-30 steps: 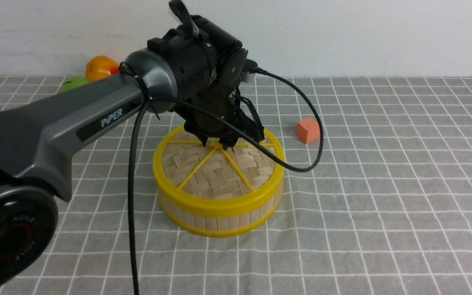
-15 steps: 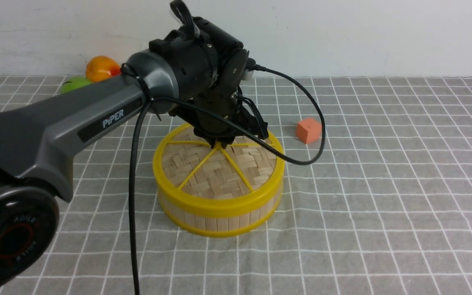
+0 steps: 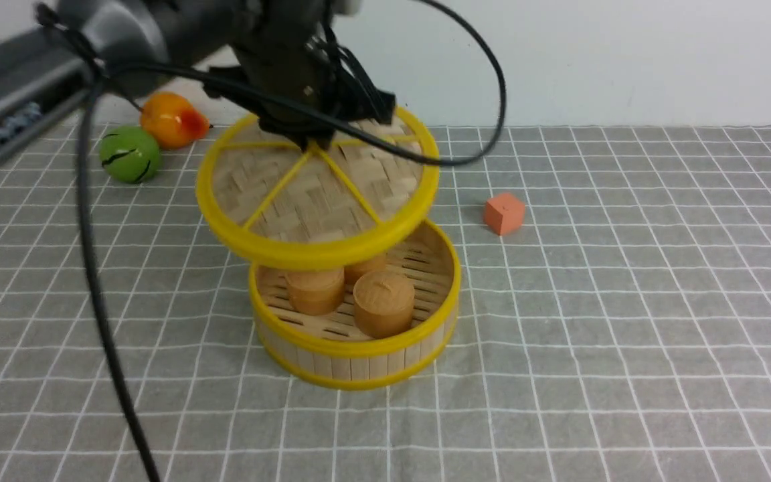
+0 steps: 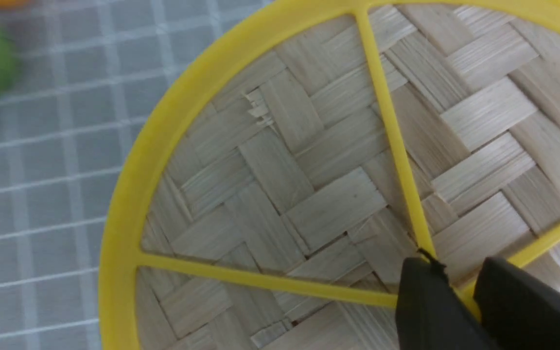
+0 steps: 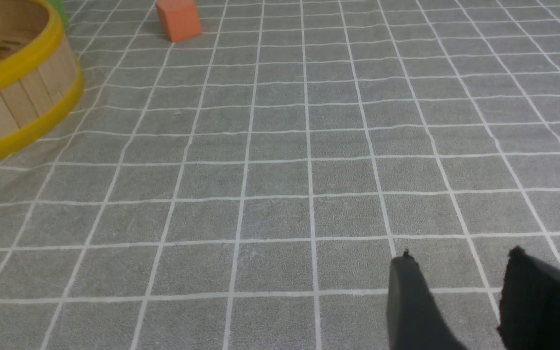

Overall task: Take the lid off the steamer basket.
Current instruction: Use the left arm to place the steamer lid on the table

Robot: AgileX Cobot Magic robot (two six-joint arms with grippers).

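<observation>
Several yellow spokes are seen across the woven, yellow-rimmed lid [image 3: 318,194], gripped roughly level and face-up above the steamer basket [image 3: 359,351] by the left pincer [image 3: 308,142]; the right pincer [image 5: 460,277] is parted.

Note the lid [image 3: 318,194] first: it is off and in the air, above the steamer basket [image 3: 359,349] and offset toward the robot's left and the far side. Its near rim overhangs the far-left part of the basket's opening, and the two do not touch. It is a flat disc of woven pale bamboo with a thick yellow rim and yellow spokes meeting at the centre, and it sits close to level. The left gripper [image 3: 308,139] pinches it at the hub. The steamer basket stands upright on the cloth [image 3: 626,301], uncovered. You'll see a pale slat wall between yellow top and bottom bands, with the slatted floor showing.
</observation>
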